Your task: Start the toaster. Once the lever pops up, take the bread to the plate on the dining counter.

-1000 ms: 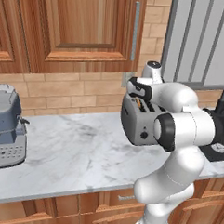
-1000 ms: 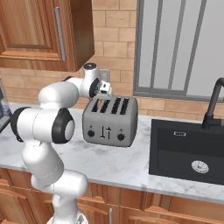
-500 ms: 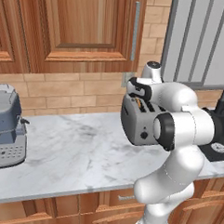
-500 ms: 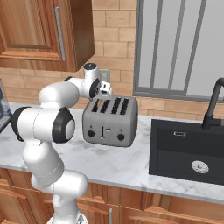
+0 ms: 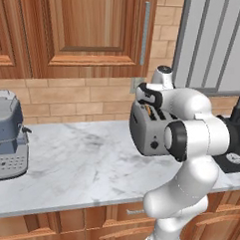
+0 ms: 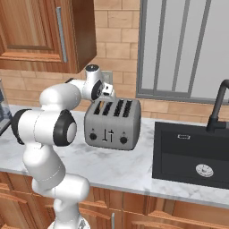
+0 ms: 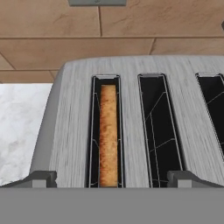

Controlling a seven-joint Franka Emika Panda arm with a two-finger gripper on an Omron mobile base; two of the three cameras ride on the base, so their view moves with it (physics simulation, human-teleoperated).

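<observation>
Hand view looks forward and down at a slant past spread, empty gripper onto bread sunk in toaster, leftmost slot, long axis running away between the fingertips.

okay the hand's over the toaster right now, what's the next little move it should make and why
Probably hold the open gripper still above the toaster until the lever pops up. In the hand view the slice stands in the leftmost slot of the toaster, between the spread fingertips, not yet grasped.
</observation>
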